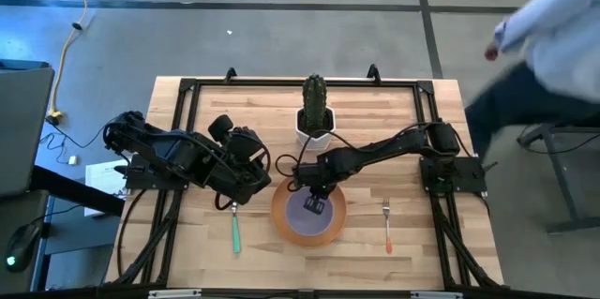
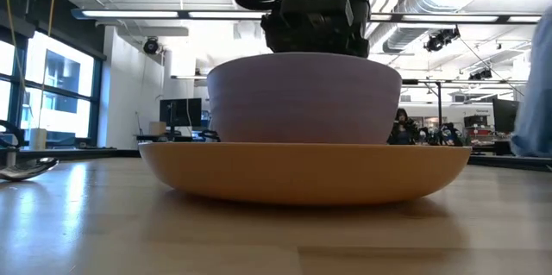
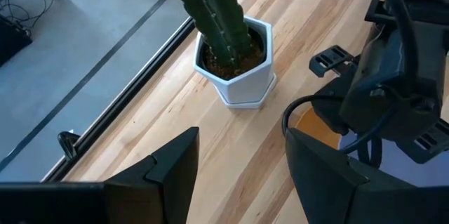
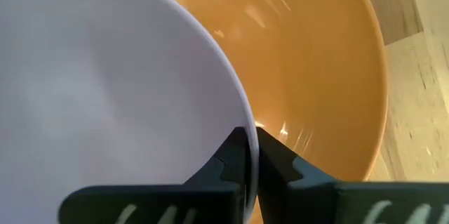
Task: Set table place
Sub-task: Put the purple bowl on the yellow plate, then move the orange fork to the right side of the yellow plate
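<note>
The lavender bowl (image 1: 302, 207) stands upright in the round orange plate (image 1: 281, 224) near the table's front middle; both also show in the low view (image 2: 304, 98), (image 2: 304, 171). My right gripper (image 1: 316, 207) is shut on the bowl's rim. My left gripper (image 3: 242, 175) is open and empty, above the far end of the green-handled spoon (image 1: 235, 230), which lies flat left of the plate. The orange-handled fork (image 1: 386, 226) lies flat right of the plate. My right gripper pinches the bowl's rim (image 4: 242, 122) between its two fingers, one finger (image 4: 228, 157) inside the bowl and one (image 4: 280, 161) outside. The fingers come from above, pointing down. The bowl sits upright and level inside the plate.
A cactus in a white pot (image 1: 316, 116) stands at the table's far middle, just behind the plate; it also shows in the left wrist view (image 3: 235, 59). A person (image 1: 553, 27) is beyond the table's far right corner. Bare wood (image 1: 422, 130) lies far right.
</note>
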Robot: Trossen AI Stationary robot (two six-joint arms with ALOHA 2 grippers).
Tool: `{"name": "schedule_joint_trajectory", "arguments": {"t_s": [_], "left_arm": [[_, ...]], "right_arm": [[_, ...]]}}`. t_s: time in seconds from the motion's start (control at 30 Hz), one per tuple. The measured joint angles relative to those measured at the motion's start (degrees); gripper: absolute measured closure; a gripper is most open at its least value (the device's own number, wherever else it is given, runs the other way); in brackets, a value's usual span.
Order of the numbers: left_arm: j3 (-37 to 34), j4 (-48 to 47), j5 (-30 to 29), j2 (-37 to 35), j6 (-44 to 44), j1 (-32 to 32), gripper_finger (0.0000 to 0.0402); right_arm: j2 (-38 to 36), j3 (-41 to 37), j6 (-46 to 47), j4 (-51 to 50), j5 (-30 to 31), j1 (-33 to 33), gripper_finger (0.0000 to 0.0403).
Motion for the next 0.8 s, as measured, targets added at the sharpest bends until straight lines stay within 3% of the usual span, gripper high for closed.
{"name": "schedule_joint_trajectory", "arguments": {"t_s": [0.33,0.5,0.8], "left_arm": [[0.0,0.0,0.0,0.0,0.0,0.0,0.0202],[0.0,0.0,0.0,0.0,0.0,0.0,0.0202],[0.0,0.0,0.05,0.0,0.29,0.01,0.0202]], "right_arm": [[0.17,-0.08,-0.73,0.01,0.04,0.02,0.0334],[0.17,3.5,-1.7,-3.97,0.68,0.02,0.0309],[0.15,20.04,-0.12,-26.78,10.71,0.72,0.0295]]}}
